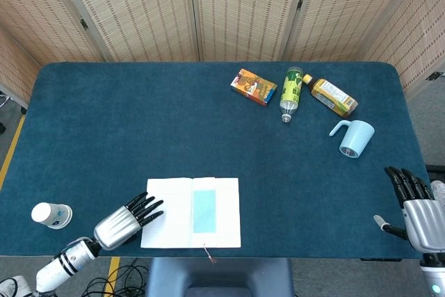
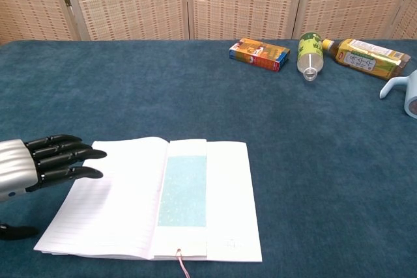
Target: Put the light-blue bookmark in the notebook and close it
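Left hand (image 1: 128, 218) sits at the 7 o'clock corner of the bench, holding nothing, its dark fingers (image 2: 68, 156) stretched out flat and slightly apart, their tips over the left edge of the open notebook. Right hand (image 1: 417, 206) sits at the 4 o'clock edge, also holding nothing, fingers extended and spread, thumb out to the side; the chest view does not show it.

Blue bench (image 1: 139, 123) fills nearly the whole head view, with woven screens (image 1: 236, 8) standing behind it at 12 o'clock.

White notebook (image 1: 167, 213) lies open and flat at 6 o'clock, near the front edge. Its left page is lined. A thin reddish ribbon (image 2: 184, 264) trails out from the bottom of the bookmark.

Light-blue bookmark (image 1: 204, 211) lies flat inside the notebook, upright along the middle, just right of the spine fold, reaching the top and bottom page edges.

At 1 to 2 o'clock, well apart from the notebook, sits a small group. An amber bottle (image 1: 334, 97) with a yellow cap lies on its side. Just beside it, a green-labelled clear bottle (image 1: 291, 92) lies on its side, its mouth pointing toward the front. An orange carton (image 1: 254, 87) lies flat to the left of that bottle. A light-blue mug (image 1: 353, 138) lies tipped on its side at 3 o'clock, open mouth facing the front; what is inside cannot be told.

Small white paper cup (image 1: 50, 215) is on the bench, just inside the 8 o'clock edge, near the left arm.
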### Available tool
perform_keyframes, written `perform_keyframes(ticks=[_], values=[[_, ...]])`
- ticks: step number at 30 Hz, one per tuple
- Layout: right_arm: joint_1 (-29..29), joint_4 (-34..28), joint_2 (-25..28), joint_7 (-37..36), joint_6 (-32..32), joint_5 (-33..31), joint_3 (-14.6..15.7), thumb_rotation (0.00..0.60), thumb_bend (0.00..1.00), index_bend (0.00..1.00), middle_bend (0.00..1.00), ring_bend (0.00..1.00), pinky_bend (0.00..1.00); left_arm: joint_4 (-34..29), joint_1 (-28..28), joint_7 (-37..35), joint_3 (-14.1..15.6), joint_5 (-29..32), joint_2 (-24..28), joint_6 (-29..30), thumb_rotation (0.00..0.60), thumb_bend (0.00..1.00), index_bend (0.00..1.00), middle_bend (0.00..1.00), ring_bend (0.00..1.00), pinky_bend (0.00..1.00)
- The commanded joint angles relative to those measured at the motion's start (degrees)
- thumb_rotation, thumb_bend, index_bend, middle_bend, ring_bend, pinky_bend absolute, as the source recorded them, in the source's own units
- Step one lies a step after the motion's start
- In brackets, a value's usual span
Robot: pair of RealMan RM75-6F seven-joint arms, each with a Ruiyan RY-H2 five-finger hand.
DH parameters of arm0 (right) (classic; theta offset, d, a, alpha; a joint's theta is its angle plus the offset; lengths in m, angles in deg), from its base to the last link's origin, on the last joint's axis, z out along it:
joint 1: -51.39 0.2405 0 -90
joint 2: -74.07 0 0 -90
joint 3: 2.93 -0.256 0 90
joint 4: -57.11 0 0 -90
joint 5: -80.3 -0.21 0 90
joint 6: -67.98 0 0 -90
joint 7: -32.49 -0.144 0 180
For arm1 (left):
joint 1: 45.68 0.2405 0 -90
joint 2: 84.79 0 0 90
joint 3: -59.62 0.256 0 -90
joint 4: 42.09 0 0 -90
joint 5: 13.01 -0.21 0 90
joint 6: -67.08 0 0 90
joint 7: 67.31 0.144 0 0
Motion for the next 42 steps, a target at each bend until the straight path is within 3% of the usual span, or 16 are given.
perform_keyframes(ticks=[1,16,28,42], values=[[-0.1,0.1,0.0,-0.1,0.1,-0.1,0.1,0.600,0.07,0.00,0.11,0.09,0.17,0.1,0.0,-0.1,-0.3,-0.2,-0.6,-0.6,0.600,0.20,0.12,0.00,0.00,0.09],[-0.6,0.4,0.0,-0.6,0.7,-0.5,0.1,0.600,0.07,0.00,0.11,0.09,0.17,1.9,-0.4,-2.5,-1.6,-2.2,-4.5,-0.6,0.600,0.20,0.15,0.00,0.00,0.09],[-0.8,0.6,-0.1,-0.9,0.8,-0.8,0.0,0.600,0.07,0.00,0.11,0.09,0.17,8.0,-0.8,-11.3,-2.6,-3.9,-9.0,4.2,0.600,0.20,0.32,0.00,0.00,0.09],[-1.1,0.9,0.0,-1.3,1.1,-1.0,-0.1,0.600,0.07,0.00,0.11,0.09,0.17,9.8,-1.8,-16.6,-3.2,-4.3,-11.7,6.3,0.600,0.49,0.46,0.06,0.00,0.09]])
